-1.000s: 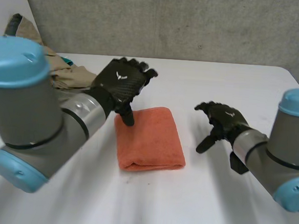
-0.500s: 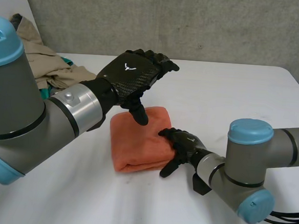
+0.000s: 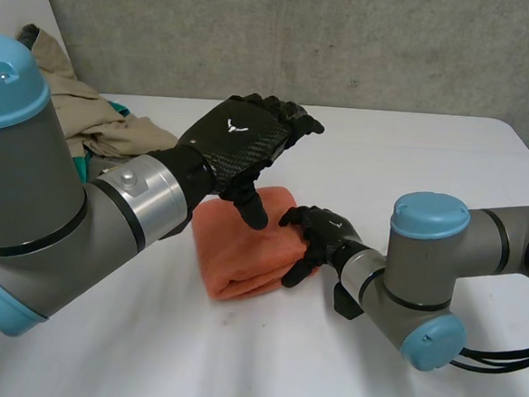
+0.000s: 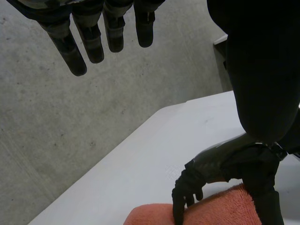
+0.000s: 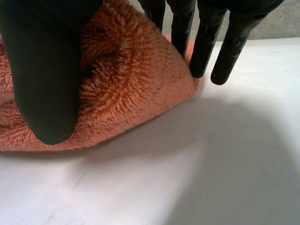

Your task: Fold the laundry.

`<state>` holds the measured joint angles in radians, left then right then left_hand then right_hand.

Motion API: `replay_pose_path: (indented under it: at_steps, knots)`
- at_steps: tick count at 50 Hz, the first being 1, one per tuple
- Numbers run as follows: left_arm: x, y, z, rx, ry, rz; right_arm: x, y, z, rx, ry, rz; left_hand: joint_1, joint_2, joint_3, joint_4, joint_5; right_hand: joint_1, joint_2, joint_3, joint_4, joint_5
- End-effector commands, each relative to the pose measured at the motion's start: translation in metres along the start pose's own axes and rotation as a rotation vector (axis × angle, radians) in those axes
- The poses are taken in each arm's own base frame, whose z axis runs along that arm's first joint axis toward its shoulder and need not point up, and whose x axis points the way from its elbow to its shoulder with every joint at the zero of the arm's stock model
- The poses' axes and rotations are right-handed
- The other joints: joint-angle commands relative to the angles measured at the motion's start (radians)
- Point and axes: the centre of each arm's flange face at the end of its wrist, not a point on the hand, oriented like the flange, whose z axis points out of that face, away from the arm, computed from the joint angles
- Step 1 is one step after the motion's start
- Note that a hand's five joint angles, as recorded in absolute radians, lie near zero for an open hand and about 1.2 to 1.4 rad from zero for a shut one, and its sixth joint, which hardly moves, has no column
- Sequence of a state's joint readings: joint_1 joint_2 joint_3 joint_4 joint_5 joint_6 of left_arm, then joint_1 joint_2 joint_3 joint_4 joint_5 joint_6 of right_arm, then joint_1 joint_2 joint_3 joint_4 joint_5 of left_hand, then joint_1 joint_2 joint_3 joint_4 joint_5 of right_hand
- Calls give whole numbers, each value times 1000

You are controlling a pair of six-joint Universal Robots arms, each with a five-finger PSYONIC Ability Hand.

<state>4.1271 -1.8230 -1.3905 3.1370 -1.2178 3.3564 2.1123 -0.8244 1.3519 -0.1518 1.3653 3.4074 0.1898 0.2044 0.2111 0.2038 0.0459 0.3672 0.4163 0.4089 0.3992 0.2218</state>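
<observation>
Head view: left hand (image 3: 241, 147) hangs above the far end of the folded orange towel (image 3: 243, 251). Its fingers are straight and released, holding nothing, and its thumb points down at the cloth; contact cannot be told. The only marking is a small white winged emblem on the back of this hand, with no legible writing. The right hand (image 3: 323, 239) sits at the towel's right edge, fingers over the top and thumb down the near side. The towel lies mid-table on the white table (image 3: 412, 163). A heap of beige clothes (image 3: 88, 118) sits at the far left corner.

Left wrist view: the left hand's own fingers (image 4: 89, 42) are extended and spread in front of the grey wall (image 4: 47, 140). Beyond the palm, the right hand (image 4: 215, 161) rests its fingertips on the towel (image 4: 220, 211).

Right wrist view: the right hand (image 5: 42, 70) grasps the towel (image 5: 126, 89). The thick fold bulges between the thumb and the straight fingers (image 5: 204, 47). The outer fingertips hang past the towel's corner over the table (image 5: 197, 178).
</observation>
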Motion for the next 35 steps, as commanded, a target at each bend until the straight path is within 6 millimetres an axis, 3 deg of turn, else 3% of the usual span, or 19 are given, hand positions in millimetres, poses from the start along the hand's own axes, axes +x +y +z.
replay_pose_path:
  at_steps: [1, 4, 9, 12, 14, 21, 22, 28, 29, 35]
  knots:
    - [1, 1, 0, -4, 3, -2, -1, -2, -1, 1, -8, 0, 32, 18, 11, 18, 2, 363, 313, 321, 331, 333]
    - [0, 2, 0, -6, 2, -2, 0, 0, 1, 2, -9, 1, 32, 18, 11, 18, 2, 1027, 978, 986, 995, 998]
    - [1, 3, 0, -8, 4, -3, 4, -9, 7, 38, -5, -6, 32, 18, 11, 18, 2, 1029, 980, 987, 997, 1000]
    - [1, 4, 0, -11, 3, -4, 24, -23, 12, 76, 36, 0, 32, 18, 11, 18, 2, 1029, 980, 987, 997, 1000]
    - [1, 4, 0, -11, 3, -4, 54, -40, 14, 115, 98, 7, 32, 18, 11, 18, 2, 1029, 980, 987, 997, 1000]
    - [1, 4, 0, -8, 2, -3, 127, -84, 13, 239, 243, -20, 32, 18, 11, 18, 2, 1029, 980, 987, 997, 1000]
    - [1, 4, 0, -8, 2, -3, 147, -96, 12, 274, 280, -37, 32, 18, 11, 18, 2, 1029, 980, 987, 997, 1000]
    - [1, 4, 0, -8, 4, -5, 212, -117, 14, 335, 413, -110, 32, 18, 11, 18, 2, 1029, 980, 987, 997, 1000]
    - [1, 4, 0, -8, 4, -5, 231, -123, 12, 350, 456, -136, 32, 18, 11, 18, 2, 1029, 980, 987, 997, 1000]
    - [3, 5, 2, -9, 10, -5, 287, -138, 13, 405, 600, -206, 35, 21, 14, 21, 5, 1029, 980, 987, 997, 1000]
